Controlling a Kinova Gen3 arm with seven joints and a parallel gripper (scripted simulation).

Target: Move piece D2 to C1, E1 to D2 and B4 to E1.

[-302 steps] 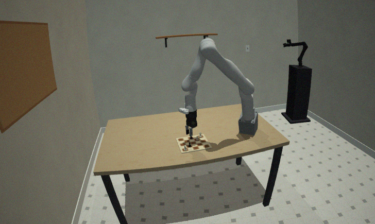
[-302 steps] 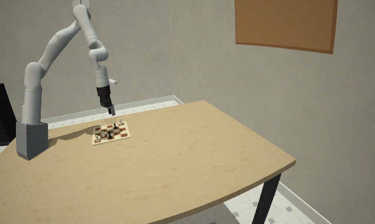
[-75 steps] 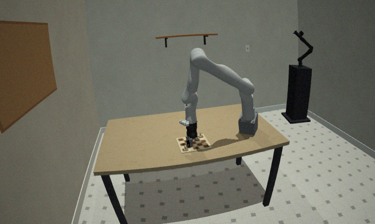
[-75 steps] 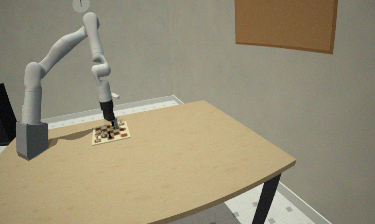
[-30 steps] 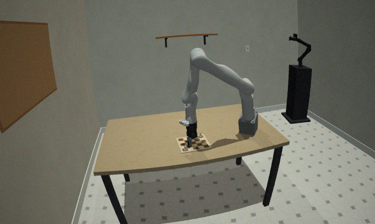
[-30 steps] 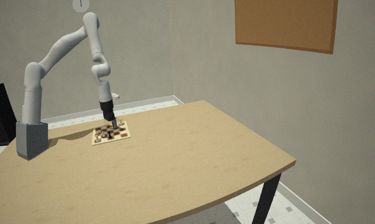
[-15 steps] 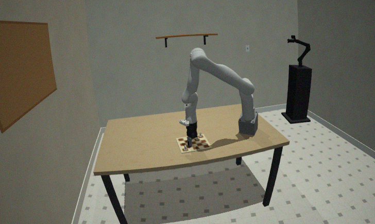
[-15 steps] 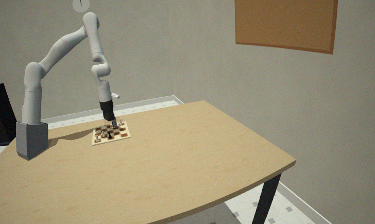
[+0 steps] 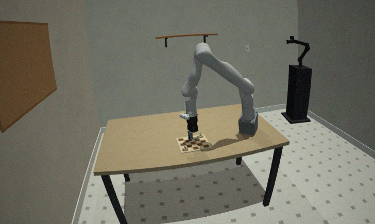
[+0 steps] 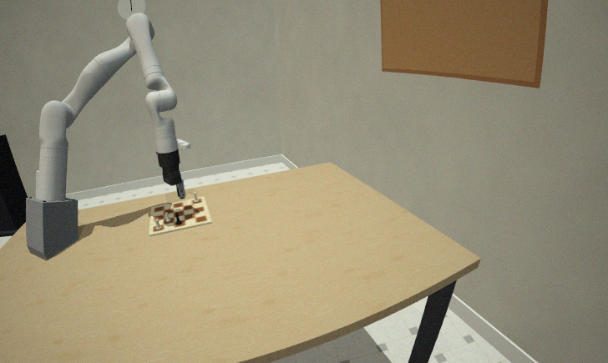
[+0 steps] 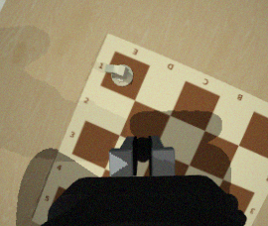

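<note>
My gripper is shut on a black piece, whose dark top shows between the fingertips; it is held above the board. Square D2 looks bare and partly shadowed, and C1 is bare. A light piece stands upright on E1. Another light piece stands at about B4. The held piece's lower part is hidden by the gripper.
A light piece stands near corner A5. A dark piece stands near A3, beside the B4 piece; the gripper hides it in the top view. The board lies on the wooden table.
</note>
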